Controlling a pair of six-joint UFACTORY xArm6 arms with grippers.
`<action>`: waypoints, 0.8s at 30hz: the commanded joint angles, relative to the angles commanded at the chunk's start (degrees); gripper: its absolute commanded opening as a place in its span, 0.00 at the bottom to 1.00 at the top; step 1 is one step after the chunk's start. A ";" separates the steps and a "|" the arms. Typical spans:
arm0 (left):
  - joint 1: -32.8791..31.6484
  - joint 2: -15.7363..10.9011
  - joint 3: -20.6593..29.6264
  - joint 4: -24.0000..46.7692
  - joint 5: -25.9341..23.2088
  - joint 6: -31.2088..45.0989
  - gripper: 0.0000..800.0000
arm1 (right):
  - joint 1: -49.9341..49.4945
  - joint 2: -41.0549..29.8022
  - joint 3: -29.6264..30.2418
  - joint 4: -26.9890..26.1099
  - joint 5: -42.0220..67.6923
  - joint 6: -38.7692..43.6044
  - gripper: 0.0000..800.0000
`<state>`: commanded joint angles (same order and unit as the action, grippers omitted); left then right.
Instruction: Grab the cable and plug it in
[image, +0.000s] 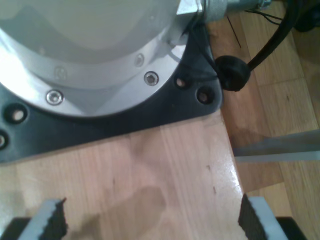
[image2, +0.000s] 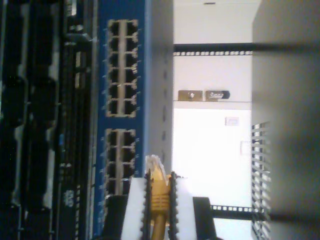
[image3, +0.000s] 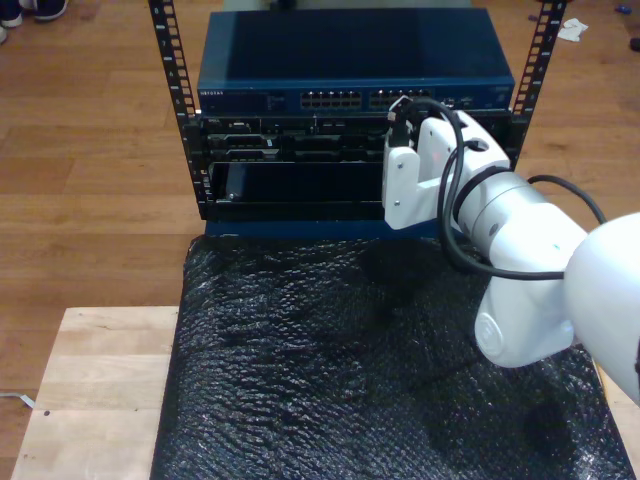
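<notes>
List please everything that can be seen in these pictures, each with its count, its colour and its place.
cable: one, yellow-orange with a clear plug at its tip, held between the pads of my second gripper, plug short of the blue switch's ports
network switch: one, blue, top of the rack, two blocks of ports on its front
rack: one, black, beyond the mat in the exterior view
bubble-wrap mat: one, black, on the table
table: one, light wood
arm base plate: one, black under silver metal, on the wood
my first gripper: one, open, over bare wood
my second gripper: one, white, closed on the cable
</notes>
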<state>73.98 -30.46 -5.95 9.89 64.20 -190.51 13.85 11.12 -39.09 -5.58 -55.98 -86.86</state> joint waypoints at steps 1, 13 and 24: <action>0.00 0.00 0.00 0.00 0.00 0.00 1.00 | -0.09 0.79 -0.53 0.00 -0.70 0.18 0.00; 0.00 0.00 0.00 0.00 0.00 0.00 1.00 | -2.81 4.66 -3.69 2.11 -2.55 0.26 0.00; 0.00 0.00 -0.09 0.00 0.00 0.00 1.00 | -3.96 8.79 -6.42 3.78 -9.67 0.35 0.00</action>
<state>73.98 -30.46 -6.03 9.89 64.20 -190.51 9.89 19.91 -45.51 -1.80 -65.65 -86.51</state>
